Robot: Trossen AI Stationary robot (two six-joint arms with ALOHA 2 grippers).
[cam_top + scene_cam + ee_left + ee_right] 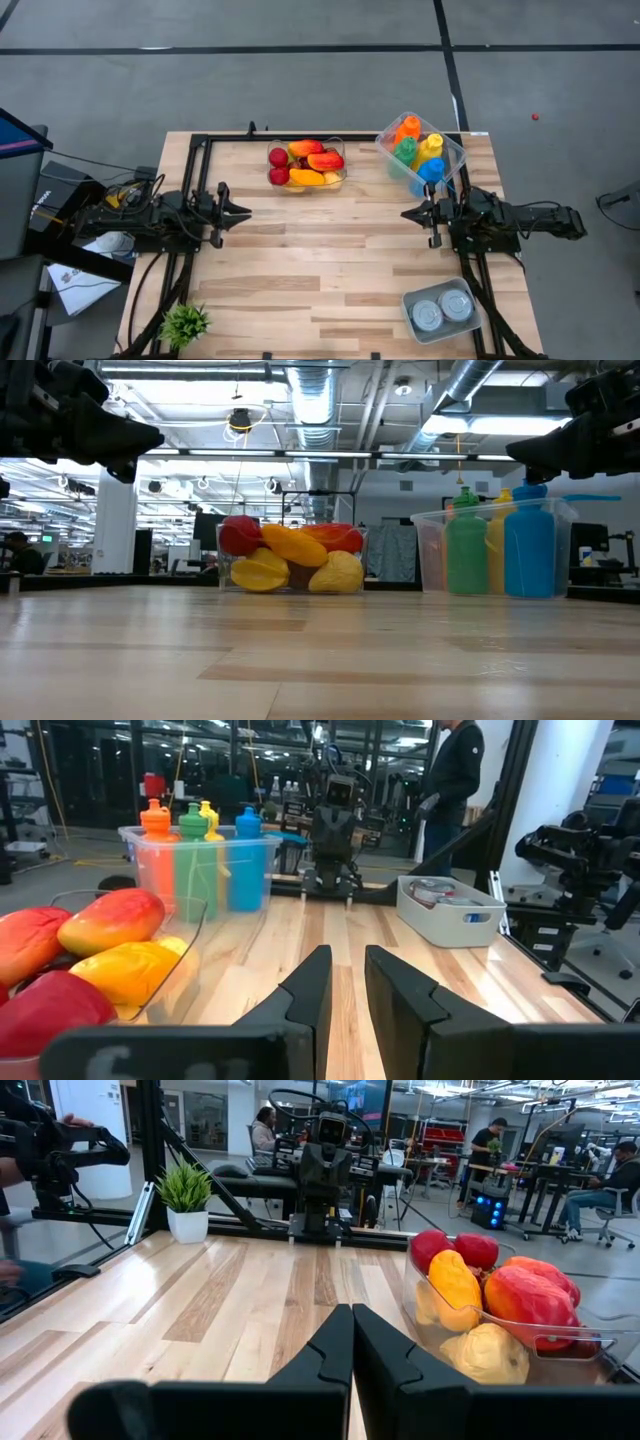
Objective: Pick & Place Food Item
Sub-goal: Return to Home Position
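The counter [330, 250] is smooth pale wood with a faint sheen; the bin [344, 172] clear glossy plastic; the bottles [500, 555] smooth coloured plastic.

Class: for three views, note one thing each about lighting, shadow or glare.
High view: even light, faint shadows on the table. Low view: bright ceiling lamps behind turn the left gripper and right gripper into silhouettes; the tabletop shows a pale sheen. Right wrist view: highlights glint on the transparent bin.

Clear bin [344, 178] at the far middle of the table [330, 260], upright, heaped with fruit, red pomegranates [278, 157] at one end, red mangoes [326, 160] on top, yellow mangoes [307, 178] underneath
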